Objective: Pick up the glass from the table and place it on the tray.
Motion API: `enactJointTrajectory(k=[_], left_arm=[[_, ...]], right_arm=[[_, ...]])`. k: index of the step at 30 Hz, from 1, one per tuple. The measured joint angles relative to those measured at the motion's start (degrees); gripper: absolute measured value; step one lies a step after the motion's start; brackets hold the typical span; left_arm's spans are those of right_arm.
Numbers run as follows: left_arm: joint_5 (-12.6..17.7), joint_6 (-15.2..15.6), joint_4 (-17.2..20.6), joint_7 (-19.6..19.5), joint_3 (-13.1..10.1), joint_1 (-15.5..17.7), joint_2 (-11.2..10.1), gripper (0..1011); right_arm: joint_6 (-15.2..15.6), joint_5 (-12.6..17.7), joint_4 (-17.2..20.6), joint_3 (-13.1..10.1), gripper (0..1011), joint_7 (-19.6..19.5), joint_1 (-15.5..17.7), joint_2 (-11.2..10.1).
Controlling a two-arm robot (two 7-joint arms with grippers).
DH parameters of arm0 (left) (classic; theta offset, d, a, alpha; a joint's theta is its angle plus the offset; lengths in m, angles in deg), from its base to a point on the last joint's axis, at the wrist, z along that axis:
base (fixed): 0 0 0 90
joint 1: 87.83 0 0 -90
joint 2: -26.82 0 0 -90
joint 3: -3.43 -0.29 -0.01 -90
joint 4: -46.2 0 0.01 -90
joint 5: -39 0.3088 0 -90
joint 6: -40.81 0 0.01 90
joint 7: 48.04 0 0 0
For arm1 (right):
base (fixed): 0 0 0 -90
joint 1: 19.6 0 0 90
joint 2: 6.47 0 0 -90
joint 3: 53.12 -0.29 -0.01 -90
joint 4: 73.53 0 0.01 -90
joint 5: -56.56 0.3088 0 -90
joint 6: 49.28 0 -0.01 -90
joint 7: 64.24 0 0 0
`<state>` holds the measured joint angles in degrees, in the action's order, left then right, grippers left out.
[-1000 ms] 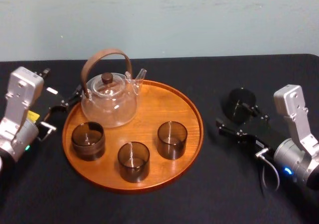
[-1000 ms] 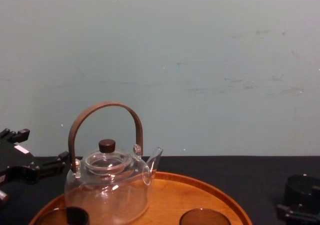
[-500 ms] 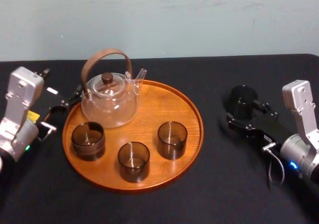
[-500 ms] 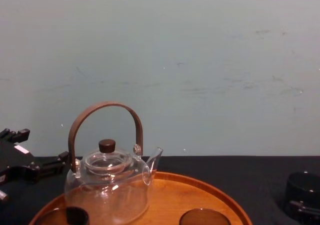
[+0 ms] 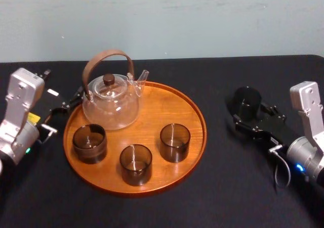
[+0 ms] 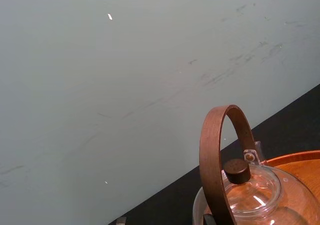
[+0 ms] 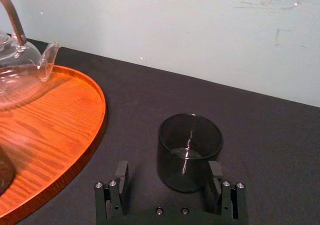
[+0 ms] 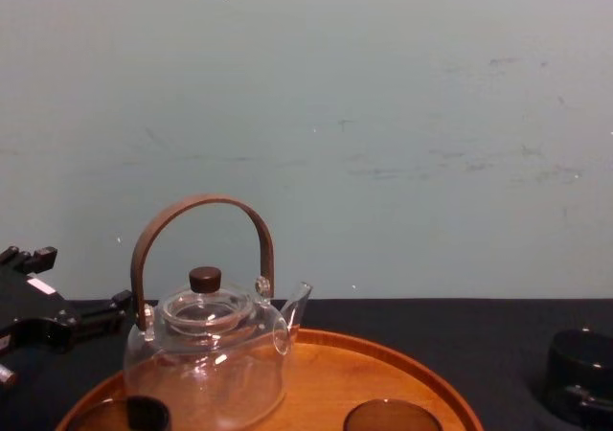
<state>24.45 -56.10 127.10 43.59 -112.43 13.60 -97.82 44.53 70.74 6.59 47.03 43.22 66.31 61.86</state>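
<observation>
A: Checking table: tray at centre, glass standing on the black top to its right.
B: Right gripper spread, one finger on each side of the glass. It advanced in the last second; glass nudged slightly. Left gripper parked beside tray.

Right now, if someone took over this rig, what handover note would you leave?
Right gripper: open, a finger on either side of the dark glass, not yet closed on it.
Left gripper: idle by the left edge of the tray.
The glass stands upright on the table, right of the tray. The tray holds a teapot and three other glasses.
Done: the approach.
Left: close, lift, set the glass on a bare part of the tray, release.
</observation>
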Motion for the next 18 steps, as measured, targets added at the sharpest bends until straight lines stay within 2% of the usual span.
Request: enactJointTrajectory(k=[18], left_arm=[[0.0,0.0,0.0,0.0,0.0,0.0,0.0,1001]], right_arm=[[0.9,-0.2,-1.2,-0.8,1002,-0.6,-1.1,0.8]])
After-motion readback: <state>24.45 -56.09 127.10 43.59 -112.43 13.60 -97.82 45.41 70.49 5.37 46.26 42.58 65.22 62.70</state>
